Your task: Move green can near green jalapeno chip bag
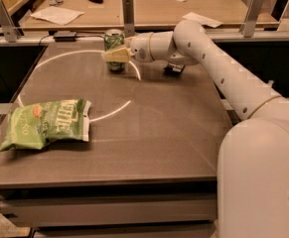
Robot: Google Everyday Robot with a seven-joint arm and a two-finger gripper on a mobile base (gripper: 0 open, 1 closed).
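A: Looking from the end effector [116, 55], where was the green can [113, 37]?
B: Right against it, upright, at eleven o'clock on the surface [159, 133]. Clamped or not, I couldn't tell. The green jalapeno chip bag [44, 124] lay well apart, toward seven o'clock from the can.

A grey-brown counter [159, 138] is marked with a pale curved line. The green can [113, 39] is stood upright near the far edge, and the pincer [113, 56] is held against its front. The green jalapeno chip bag [44, 124] is laid flat at the near left, well apart from the can. A small dark packet [174, 69] is laid right of the can.
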